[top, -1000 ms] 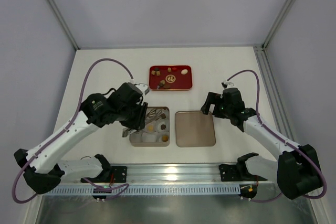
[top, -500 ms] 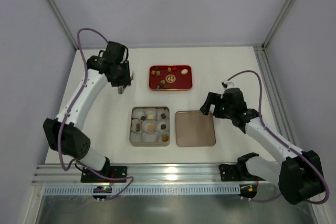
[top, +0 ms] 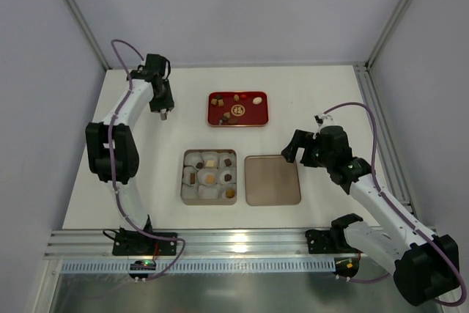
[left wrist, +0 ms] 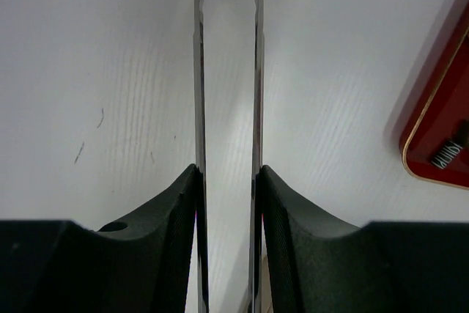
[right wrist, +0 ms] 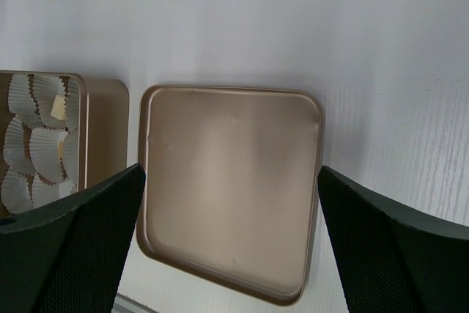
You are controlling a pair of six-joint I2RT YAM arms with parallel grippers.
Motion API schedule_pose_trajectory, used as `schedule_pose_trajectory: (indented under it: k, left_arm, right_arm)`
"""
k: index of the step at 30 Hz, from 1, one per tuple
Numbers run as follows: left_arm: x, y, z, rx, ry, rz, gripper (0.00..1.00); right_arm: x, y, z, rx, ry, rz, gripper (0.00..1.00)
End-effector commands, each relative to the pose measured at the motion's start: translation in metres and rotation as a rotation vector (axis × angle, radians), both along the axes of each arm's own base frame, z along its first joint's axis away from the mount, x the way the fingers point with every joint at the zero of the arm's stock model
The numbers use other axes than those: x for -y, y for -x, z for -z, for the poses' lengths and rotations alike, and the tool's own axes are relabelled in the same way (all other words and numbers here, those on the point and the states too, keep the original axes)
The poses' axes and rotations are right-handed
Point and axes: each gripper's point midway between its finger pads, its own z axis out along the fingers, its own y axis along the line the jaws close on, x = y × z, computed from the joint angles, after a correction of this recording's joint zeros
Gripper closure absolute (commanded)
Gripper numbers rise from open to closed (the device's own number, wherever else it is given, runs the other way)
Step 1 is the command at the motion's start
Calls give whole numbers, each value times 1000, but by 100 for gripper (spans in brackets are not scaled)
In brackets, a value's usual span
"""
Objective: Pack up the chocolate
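Observation:
Several chocolates (top: pixel 238 97) lie on the red tray (top: pixel 253 119) at the back. More chocolates (top: pixel 210 178) sit in white paper cups inside the open gold tin (top: pixel 182 178). My left gripper (top: pixel 163 111) is left of the red tray, shut on thin metal tweezers (left wrist: pixel 199 71) that point at bare table; nothing shows between the blades. The tray's corner (left wrist: pixel 440 137) shows at the right of the left wrist view. My right gripper (top: pixel 293 148) is open and empty above the gold lid (top: pixel 272 179). In the right wrist view the lid (right wrist: pixel 231 188) lies between the right gripper's (right wrist: pixel 231 174) fingers.
The tin (right wrist: pixel 102 130) with its paper cups (right wrist: pixel 37 137) lies left of the lid, side by side. The walls of the enclosure stand close behind and beside the table. A metal rail (top: pixel 234 240) runs along the near edge.
My left arm has swung from over the tin out to the far left, stopping left of the red tray with the tweezers. The tin's contents are uncovered. My right arm shifted slightly.

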Motion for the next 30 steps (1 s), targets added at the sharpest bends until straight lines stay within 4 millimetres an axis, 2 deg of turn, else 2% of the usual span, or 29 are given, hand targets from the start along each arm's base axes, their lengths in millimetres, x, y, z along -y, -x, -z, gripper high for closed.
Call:
schedule_pose_trajectory:
  k: [1, 5, 12, 16, 20, 30]
  left_arm:
    - [-16, -32, -10, 85, -37, -12, 62]
    - [-32, -37, 16, 26, -30, -47, 63]
    - [-42, -40, 54, -68, -52, -68, 60]
    - [-45, -40, 63, -91, -68, -80, 56]
    - [-44, -38, 73, -114, -64, -80, 46]
    - [-43, -32, 87, -143, -57, -81, 37]
  right_arm:
    - [-2, -2, -16, 42, -3, -14, 0]
    - [-1, -2, -16, 40, -1, -15, 0]
    - [-1, -3, -16, 38, 10, -18, 0]
    - [-1, -4, -15, 38, 10, -20, 0]
    - [-2, -3, -12, 28, 9, -21, 0]
    - [-1, 0, -6, 19, 9, -17, 0]
